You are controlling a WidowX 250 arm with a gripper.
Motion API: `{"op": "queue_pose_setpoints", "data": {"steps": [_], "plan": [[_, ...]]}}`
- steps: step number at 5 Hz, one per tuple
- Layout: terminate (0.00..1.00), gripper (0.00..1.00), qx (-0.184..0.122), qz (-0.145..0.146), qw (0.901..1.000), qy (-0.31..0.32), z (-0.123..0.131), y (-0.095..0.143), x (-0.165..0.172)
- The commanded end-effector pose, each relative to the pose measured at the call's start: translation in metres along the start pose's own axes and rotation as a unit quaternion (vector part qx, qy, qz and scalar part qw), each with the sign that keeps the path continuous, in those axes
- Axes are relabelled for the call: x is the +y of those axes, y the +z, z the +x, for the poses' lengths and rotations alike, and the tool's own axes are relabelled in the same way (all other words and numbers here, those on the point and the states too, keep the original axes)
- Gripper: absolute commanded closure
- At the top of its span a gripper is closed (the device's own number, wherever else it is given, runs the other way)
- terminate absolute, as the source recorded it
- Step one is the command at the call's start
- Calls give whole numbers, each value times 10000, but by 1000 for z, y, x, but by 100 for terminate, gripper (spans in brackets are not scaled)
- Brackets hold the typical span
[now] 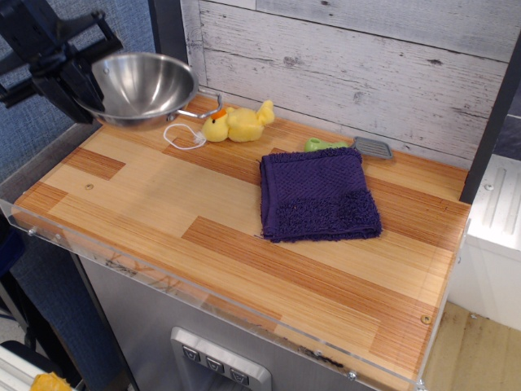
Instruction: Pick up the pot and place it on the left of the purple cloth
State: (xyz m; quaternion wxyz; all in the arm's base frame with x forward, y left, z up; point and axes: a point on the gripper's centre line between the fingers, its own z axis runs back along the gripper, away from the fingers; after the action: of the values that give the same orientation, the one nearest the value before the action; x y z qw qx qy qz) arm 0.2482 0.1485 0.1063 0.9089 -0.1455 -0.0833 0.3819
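Note:
The shiny steel pot [146,85] hangs at the far left, low over the back left corner of the wooden table [163,212], tilted a little. One wire handle [205,114] sticks out to its right. My black gripper [69,85] holds the pot by its left rim; its fingers are shut on it. The dark purple cloth [317,194] lies flat right of the table's middle, well to the right of the pot, with its fuzzy band along the near edge.
A yellow toy duck [238,122] lies at the back beside the pot, with a white cord loop [183,136] next to it. A green item [324,144] and a grey slotted spatula head lie behind the cloth. A plank wall stands behind.

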Motion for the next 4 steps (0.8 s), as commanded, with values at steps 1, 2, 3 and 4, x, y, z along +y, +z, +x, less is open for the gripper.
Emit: {"op": "queue_pose_setpoints", "data": {"steps": [1, 2, 3, 4], "plan": [[0, 100, -54, 89, 9999, -109, -3, -24, 12], [0, 100, -133, 211, 9996, -127, -3, -38, 18], [0, 100, -160, 260, 9994, -142, 1, -45, 19], [0, 100, -203, 345, 9991, -123, 2, -55, 23]]}}
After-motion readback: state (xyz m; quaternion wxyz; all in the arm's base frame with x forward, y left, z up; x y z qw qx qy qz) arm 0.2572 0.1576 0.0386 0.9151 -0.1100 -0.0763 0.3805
